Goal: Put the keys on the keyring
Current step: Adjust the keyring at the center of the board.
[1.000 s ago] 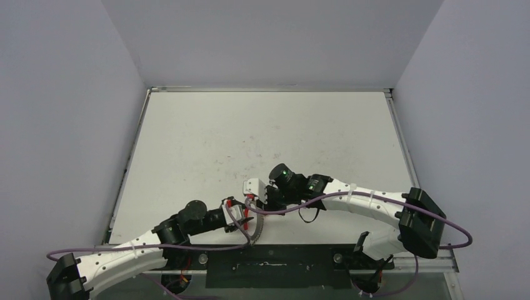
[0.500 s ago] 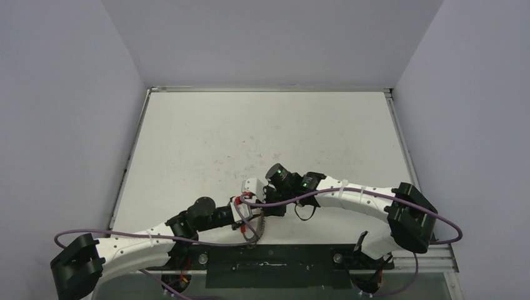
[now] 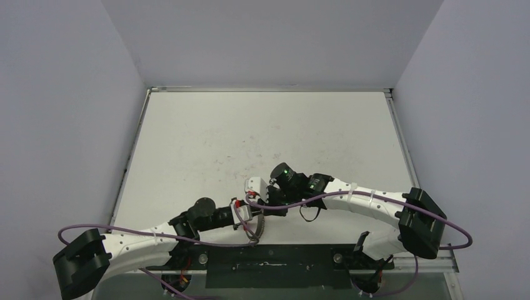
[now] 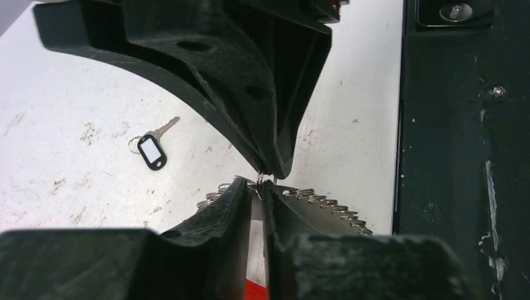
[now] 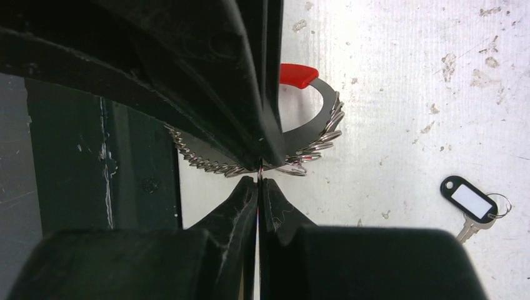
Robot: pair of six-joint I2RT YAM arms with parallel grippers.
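The keyring (image 5: 325, 119) is a thin metal ring with a red sleeve (image 5: 297, 74) and several small silver rings (image 4: 325, 203). It hangs between both grippers near the table's front edge (image 3: 257, 228). My left gripper (image 4: 262, 184) is closing on its rim. My right gripper (image 5: 258, 181) is shut tip to tip against the left one, pinching a thin wire loop at the same spot. In the top view the two grippers, left (image 3: 249, 209) and right (image 3: 264, 203), meet. One loose key (image 4: 152, 150) with a dark oblong tag lies on the table beside them and also shows in the right wrist view (image 5: 472, 203).
The black base plate (image 3: 275, 265) runs along the near table edge, right under the keyring; it shows in the left wrist view (image 4: 462, 156). Purple cables (image 3: 281, 209) loop over both arms. Grey walls enclose the white table (image 3: 262, 137).
My left arm has reached further right, bringing its gripper up against the right one. The right gripper has barely moved. The keyring stays between them.
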